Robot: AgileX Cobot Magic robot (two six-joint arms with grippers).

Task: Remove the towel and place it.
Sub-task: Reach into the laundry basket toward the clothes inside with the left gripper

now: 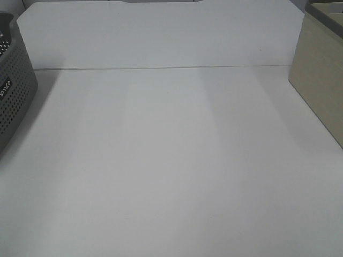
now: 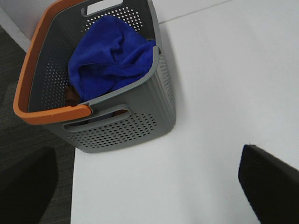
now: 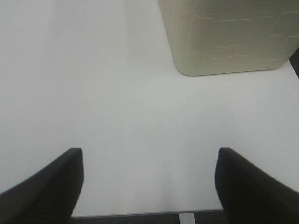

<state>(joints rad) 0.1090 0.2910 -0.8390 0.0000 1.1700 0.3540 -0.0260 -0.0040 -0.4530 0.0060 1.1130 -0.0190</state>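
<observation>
The towel [image 2: 110, 56] is a royal-blue plush cloth lying crumpled inside the grey perforated basket [image 2: 126, 126], which has an orange rim. The basket stands at the table's left edge and shows partly in the high view [image 1: 13, 91]; the towel does not show there. My left gripper [image 2: 145, 158] is open and empty, above the white table beside the basket and apart from it. My right gripper [image 3: 148, 154] is open and empty, above bare table. Neither gripper shows in the high view.
A beige box [image 1: 321, 75] stands at the table's right side and shows in the right wrist view [image 3: 229, 37]. Something brown [image 2: 71, 95] peeks from under the towel. The white table [image 1: 171, 160] spans the middle. Dark floor [image 2: 18, 135] lies beyond the table's left edge.
</observation>
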